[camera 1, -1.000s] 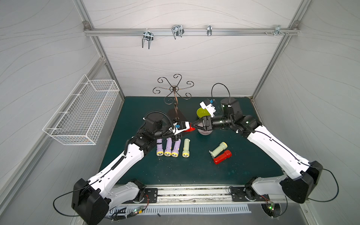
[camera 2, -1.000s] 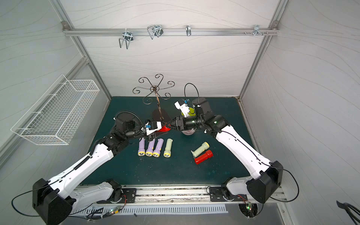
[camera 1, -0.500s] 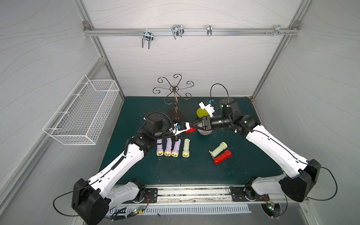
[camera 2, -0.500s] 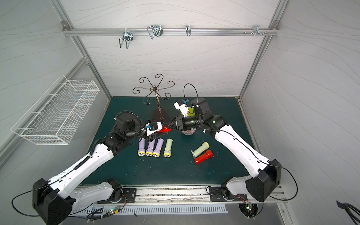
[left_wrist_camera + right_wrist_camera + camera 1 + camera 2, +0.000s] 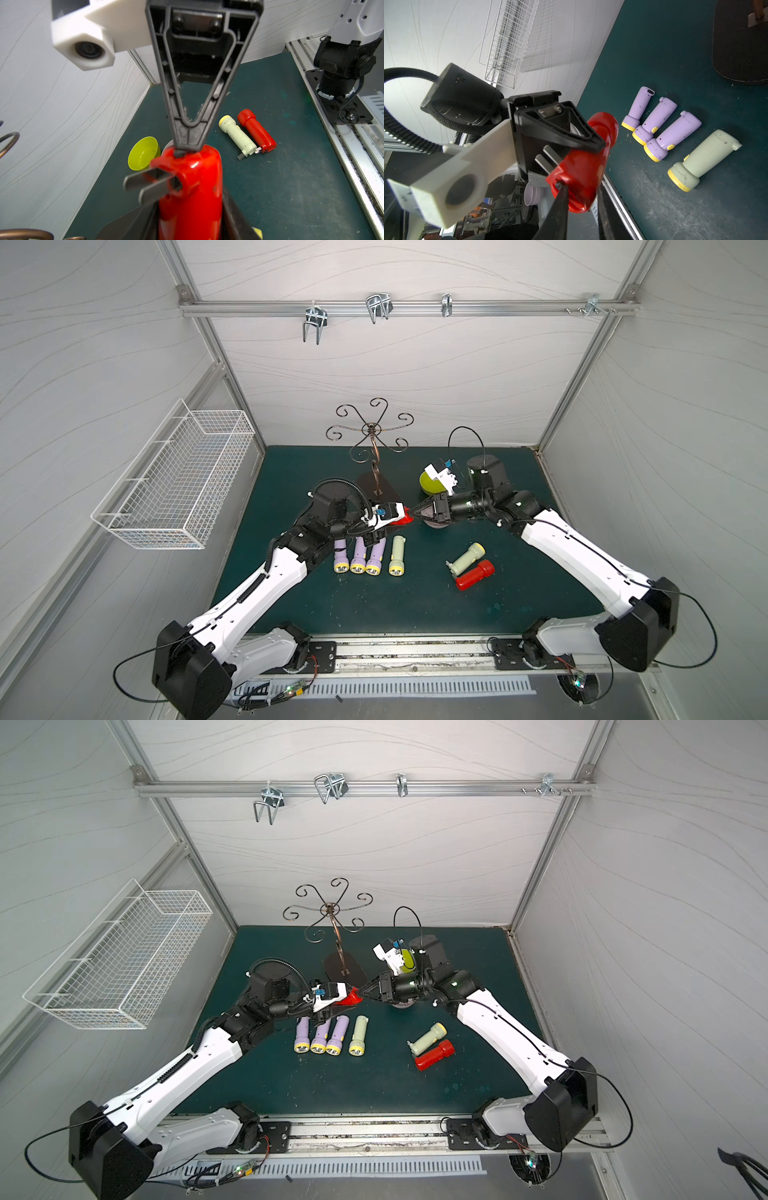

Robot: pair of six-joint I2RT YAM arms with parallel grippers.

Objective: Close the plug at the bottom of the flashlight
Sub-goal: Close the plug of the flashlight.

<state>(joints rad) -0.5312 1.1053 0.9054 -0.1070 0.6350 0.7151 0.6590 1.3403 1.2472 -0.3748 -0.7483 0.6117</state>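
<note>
Above the surface (image 5: pixel 415 605), right tool (image 5: pixel 580 188) pinching the base could twist the red flashlight (image 5: pixel 193 178) from left tool's (image 5: pixel 191 218) clamp.

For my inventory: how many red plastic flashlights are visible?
2. One red plastic flashlight is held in the left gripper; the other red flashlight lies on the green mat beside a pale green flashlight. More may hide under arms.

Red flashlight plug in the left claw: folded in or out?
Out. Two metal prongs stick out sideways from the base of the red flashlight; the right claw tips sit at that end.
</note>
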